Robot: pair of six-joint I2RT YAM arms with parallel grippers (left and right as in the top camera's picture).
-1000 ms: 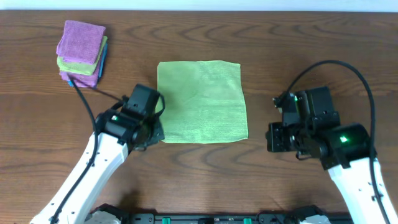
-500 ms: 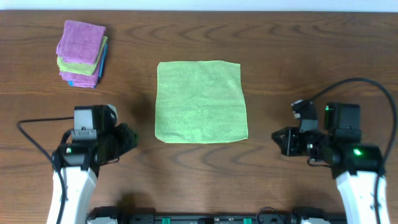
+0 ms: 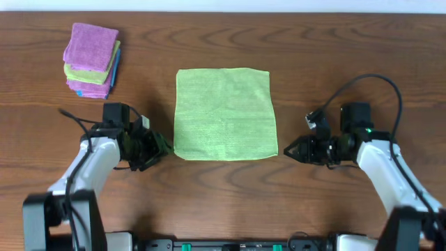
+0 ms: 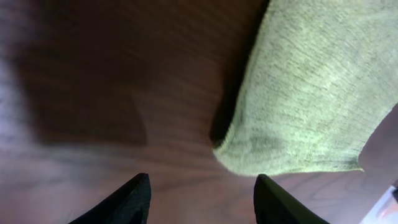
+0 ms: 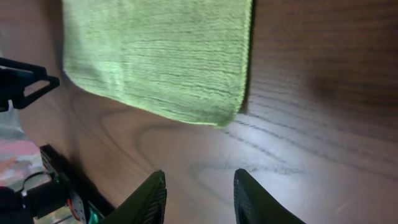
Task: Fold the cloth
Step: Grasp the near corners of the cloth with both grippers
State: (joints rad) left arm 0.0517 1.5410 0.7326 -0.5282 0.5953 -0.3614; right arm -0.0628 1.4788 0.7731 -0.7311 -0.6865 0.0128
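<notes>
At centre of table [image 3: 362,56], flat and unfolded: green cloth [image 3: 225,113]. Judged light, limp and terry-like, so likely to drape and sag rather than slip. Best taken at the two near corners, pinched low. Left gripper [image 3: 159,145] spread, just beside near-left corner. Right gripper [image 3: 289,149] spread, just beside near-right corner. Hidden: underside. Far edge cut off in both wrist views. Weave blurred.
</notes>
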